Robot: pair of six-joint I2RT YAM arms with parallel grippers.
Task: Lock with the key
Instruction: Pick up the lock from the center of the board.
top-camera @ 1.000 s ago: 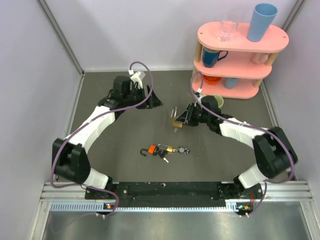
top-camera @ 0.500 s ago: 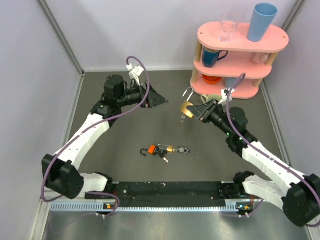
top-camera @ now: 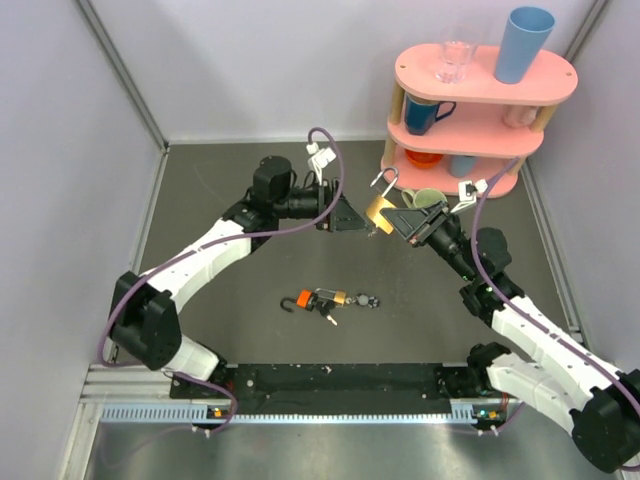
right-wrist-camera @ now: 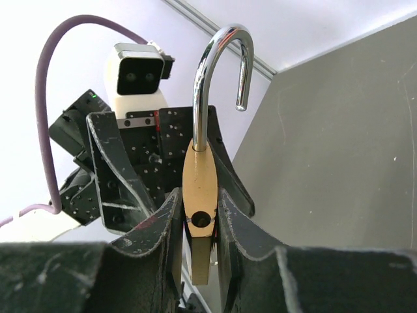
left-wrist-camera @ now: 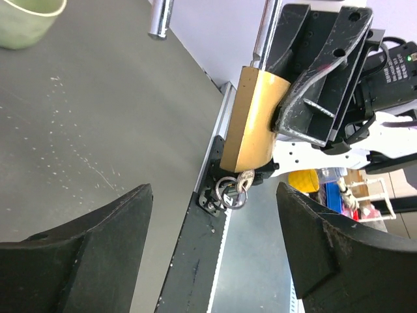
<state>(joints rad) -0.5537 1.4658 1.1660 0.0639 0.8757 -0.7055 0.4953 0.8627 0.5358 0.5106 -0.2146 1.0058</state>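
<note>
brass padlock (top-camera: 381,212), shackle (right-wrist-camera: 221,59) open, now raised, clamped in right gripper (top-camera: 402,222); left gripper (top-camera: 351,215), fingers spread wide, has swung in facing it. key (left-wrist-camera: 244,180) dangling beneath looks next.

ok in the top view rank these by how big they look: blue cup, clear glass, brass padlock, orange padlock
1. blue cup
2-3. clear glass and brass padlock look about alike; the padlock is lifted in the right hand, nearer the camera, so no ranking
4. orange padlock
</note>
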